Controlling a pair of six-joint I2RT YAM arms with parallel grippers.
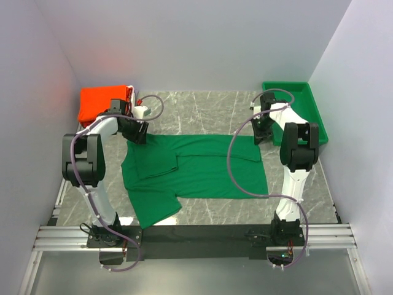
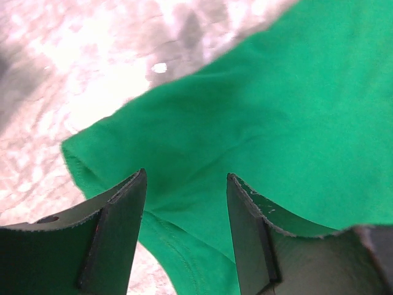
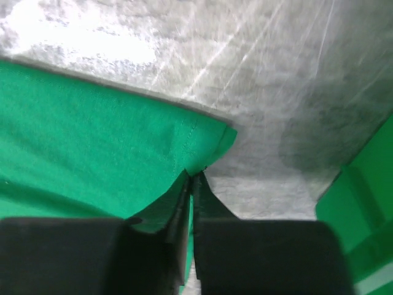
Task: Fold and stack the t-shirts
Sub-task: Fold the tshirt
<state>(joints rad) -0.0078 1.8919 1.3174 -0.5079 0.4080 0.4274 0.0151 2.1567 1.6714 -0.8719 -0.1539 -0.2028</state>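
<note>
Looking down from the top camera: green t-shirt [image 1: 202, 166] spread mostly flat on the marble table [image 1: 209, 110], just left of the green plastic tray [image 1: 302, 98], with one sleeve folded inward over the body. Orange-red t-shirts [image 1: 103, 101] folded in a stack far left of the tray, at the opposite far corner, apart from the green one. Left gripper [image 1: 136, 132] down at the far corner of the green cloth on the side away from the tray. Right gripper [image 1: 263, 132] down at the far corner closest to the tray, just beside the tray's near-left end. Turning to the left wrist camera: left gripper [image 2: 186, 178] with jaws well apart, poised over a hemmed edge of the green t-shirt [image 2: 276, 123], bare table [image 2: 73, 61] beyond. Impossible to tell whether the fingers [image 2: 116, 233] touch the cloth. Turning to the right wrist camera: right gripper [image 3: 191, 181] with jaws pressed together, pinching the edge of the green t-shirt [image 3: 92, 135] just short of its hemmed corner. Pale table [image 3: 276, 92] past that corner, and a slice of the tray [image 3: 362, 196] off to the right of the pinch.
</note>
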